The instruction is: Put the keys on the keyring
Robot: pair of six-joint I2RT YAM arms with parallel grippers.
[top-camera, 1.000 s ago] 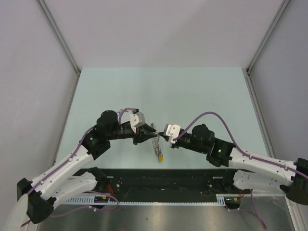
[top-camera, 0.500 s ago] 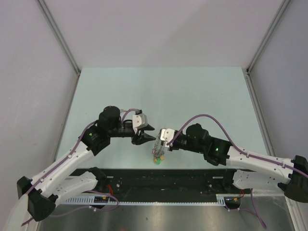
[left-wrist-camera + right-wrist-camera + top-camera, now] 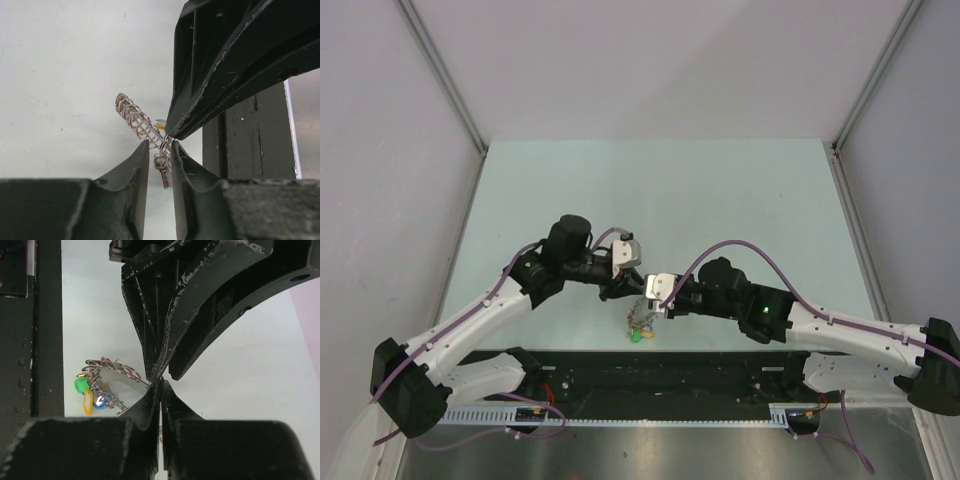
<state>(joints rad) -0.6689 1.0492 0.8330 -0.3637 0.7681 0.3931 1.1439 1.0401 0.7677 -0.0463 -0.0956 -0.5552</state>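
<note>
Located keyring close to the middle of the table's near edge, directly under both gripper tips; cannot tell from overhead how much of it rests on the surface. Recorded a silver chain of small linked wire rings, with a green tag, yellow tag and blue tag bunched at its near side. Could not read any tag: too small, with glare on the blue one. Noted one tiny silver key hanging off the chain, down between the fingers of the left gripper. Found those jaws parted by a narrow gap, straddling that key with no visible clamp; cannot confirm contact. Found right gripper pinched fully closed, tips meeting on the chain's wire and gripping it. Observed both grippers nose to nose, tips just beside each other, left reaching in from the far left, right from the right. Lost part of the chain behind black fingers in both wrist views; could not count rings owing to overlap. Noted black base plate along the table's near edge.
</note>
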